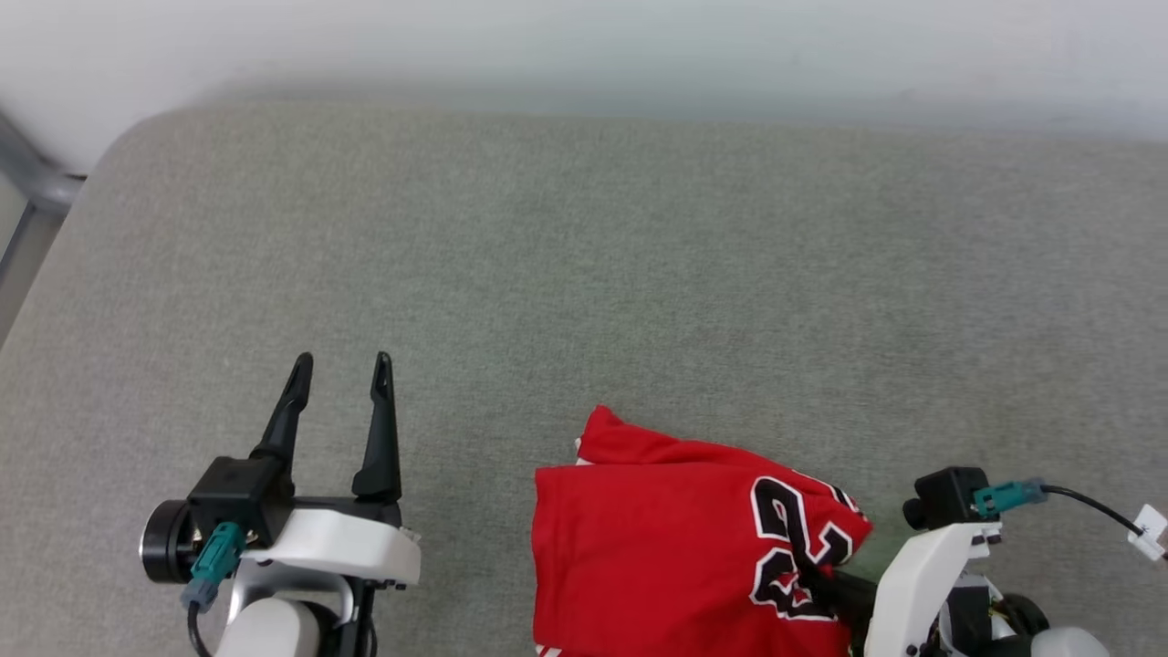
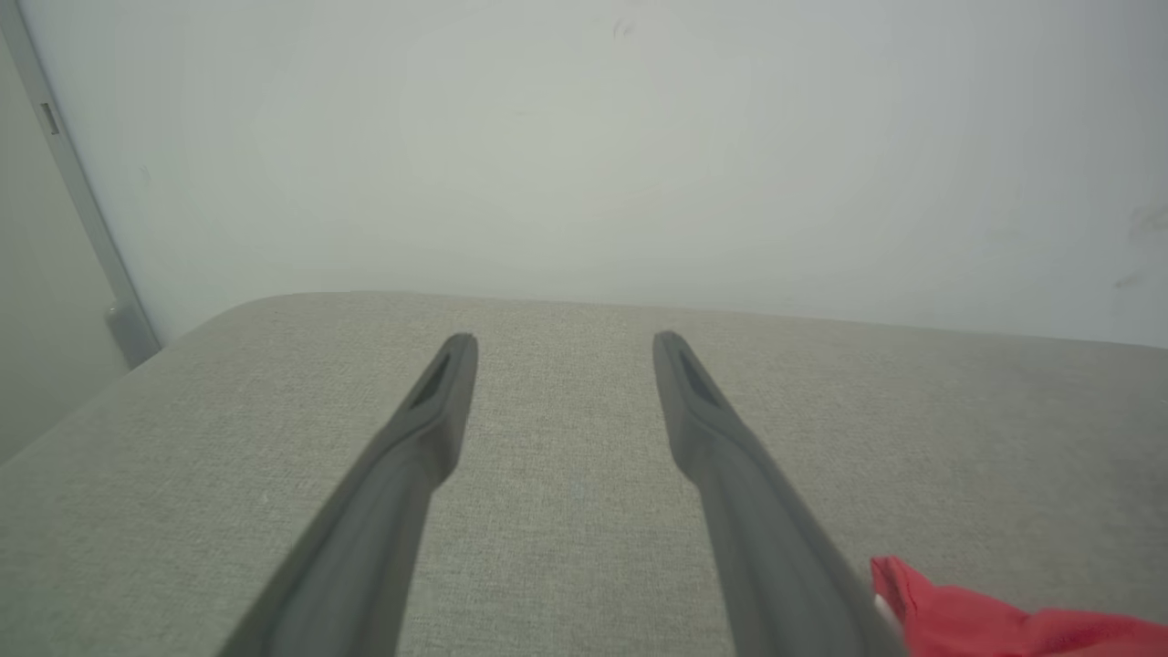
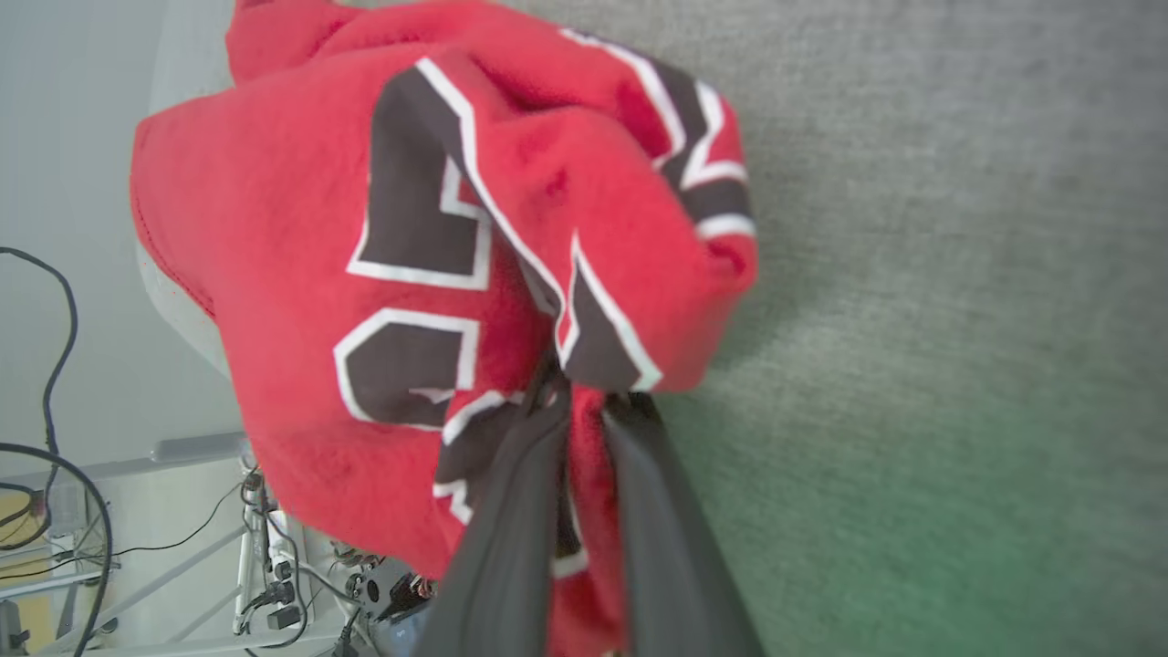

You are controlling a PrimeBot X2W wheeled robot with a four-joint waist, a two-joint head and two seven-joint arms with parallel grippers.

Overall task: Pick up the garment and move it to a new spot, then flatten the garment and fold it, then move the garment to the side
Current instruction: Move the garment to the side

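The garment (image 1: 657, 538), a bright red jersey with black-and-white numerals, lies bunched at the near edge of the grey padded surface (image 1: 584, 255), right of centre. In the right wrist view my right gripper (image 3: 589, 401) is shut on the garment (image 3: 438, 228), a fold by the numerals pinched between its dark fingers (image 3: 511, 529). In the head view those fingers reach over the cloth from the right. My left gripper (image 1: 341, 365) stands open to the left of the jersey, apart from it, with nothing between its fingers. A red corner of the garment (image 2: 985, 625) shows beside my left gripper (image 2: 564, 342).
A pale wall (image 1: 584, 46) runs along the far edge of the surface. A grey metal post (image 1: 36, 182) stands off the far left corner. Below the near edge, cables and a metal frame (image 3: 109, 547) show in the right wrist view.
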